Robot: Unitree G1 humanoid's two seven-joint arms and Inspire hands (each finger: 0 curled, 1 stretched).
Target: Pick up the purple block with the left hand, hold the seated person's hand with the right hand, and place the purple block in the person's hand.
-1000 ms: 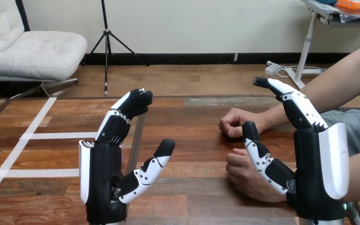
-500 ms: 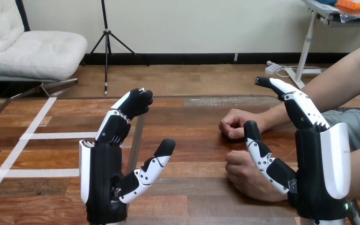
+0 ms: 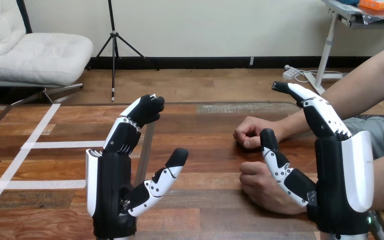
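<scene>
L black-and-white robot hand [image 3: 111, 190]: raised over brown wooden worktop [image 3: 205, 150], loosely unclenched, grasping nothing. R hand [image 3: 337, 185]: spread wide, thumb beside person's near hand [image 3: 260, 187], prob. staged for clasp; no hold yet. Whereabouts of purple block: can't tell.

Table [image 3: 205, 150] — glossy wood (plank-grained)

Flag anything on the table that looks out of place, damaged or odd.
Nothing stands out. The left hand and right hand are raised, open, over the table; the person's far hand and near hand rest curled on it.
</scene>
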